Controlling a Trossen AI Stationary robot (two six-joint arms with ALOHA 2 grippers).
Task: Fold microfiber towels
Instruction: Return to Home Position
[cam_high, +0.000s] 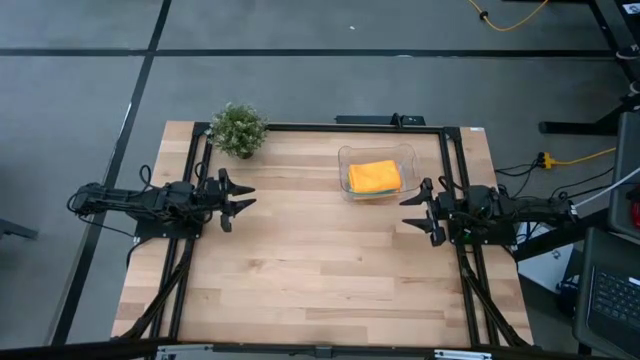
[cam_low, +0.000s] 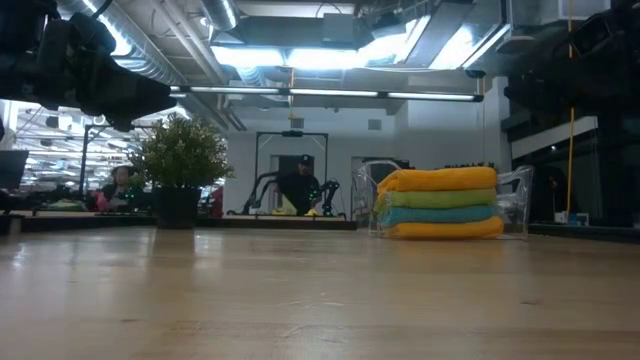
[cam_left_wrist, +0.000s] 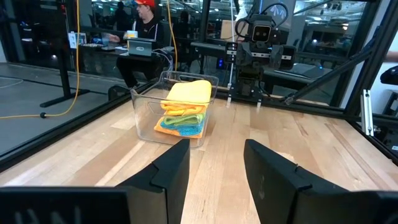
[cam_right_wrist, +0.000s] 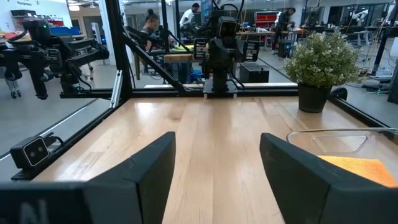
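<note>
On wooden table (cam_high: 300, 260), stacked towels (cam_high: 375, 177)

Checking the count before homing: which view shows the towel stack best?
Low view: the stack shows side-on, all four layers: orange, green, teal, orange. Left wrist shows it angled through the tub. High shows only the top orange towel; right wrist just its corner.

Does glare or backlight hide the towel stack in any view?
No. Low view: ceiling lights glare, yet the towel stack in the tub shows all four layers. High view: even light, top orange towel plain. Left wrist view: stack visible through the clear wall.
</note>
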